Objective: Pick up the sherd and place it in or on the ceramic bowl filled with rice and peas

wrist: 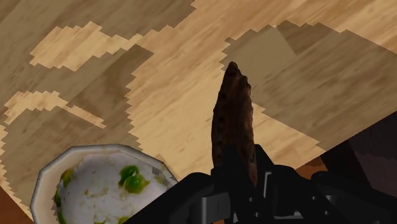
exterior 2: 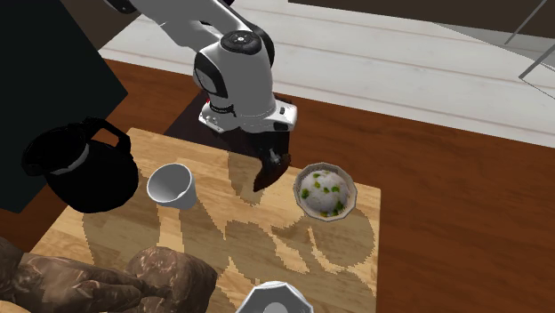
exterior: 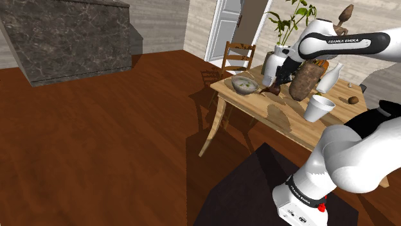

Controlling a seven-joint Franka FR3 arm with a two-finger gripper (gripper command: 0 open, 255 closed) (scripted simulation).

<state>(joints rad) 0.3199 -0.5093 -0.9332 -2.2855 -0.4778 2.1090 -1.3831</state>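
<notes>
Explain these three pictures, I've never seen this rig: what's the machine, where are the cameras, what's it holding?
The machine is a white robot arm with a black two-finger gripper. One camera looks from beside its stand, one down over the wooden table, one rides on the hand. On the table: a bowl of rice and peas, a white cup, a black jug. The gripper is shut on a brown sherd, beside the bowl.

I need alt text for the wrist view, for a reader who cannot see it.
The black claw grips a dark brown sherd over a light wooden table crossed by shadows. A bowl of rice and peas sits close beside the claw.
</notes>
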